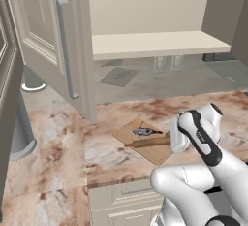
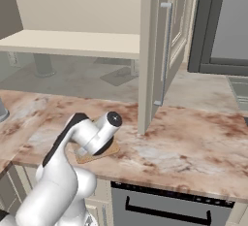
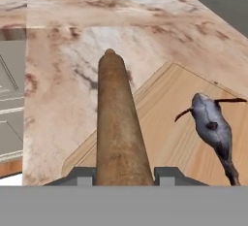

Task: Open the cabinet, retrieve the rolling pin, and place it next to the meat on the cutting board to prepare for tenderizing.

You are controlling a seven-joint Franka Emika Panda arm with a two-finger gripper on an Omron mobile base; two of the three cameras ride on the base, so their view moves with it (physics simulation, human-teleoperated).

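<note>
The cabinet stands open, its left door [image 1: 53, 40] swung out over the counter and its pale shelf [image 1: 155, 43] bare. On the marble counter lies the tan cutting board [image 1: 127, 134], with the small grey-blue meat [image 1: 144, 131] on top. My gripper [image 3: 124, 174] is shut on the brown rolling pin [image 3: 116, 123], one fingertip on each side of it. The pin [image 1: 147, 142] hangs low across the board's near side, just in front of the meat [image 3: 213, 123]. I cannot tell whether it touches the board [image 3: 169, 137]. My arm hides most of the board [image 2: 104, 153] in the right base view.
The other open cabinet door [image 2: 160, 50] juts out over the counter to the right of the board. The board's grey reflection shows in the shiny backsplash under the shelf. A grey rounded appliance [image 1: 22, 133] stands at the left. Drawer fronts [image 1: 121, 196] run below the counter edge.
</note>
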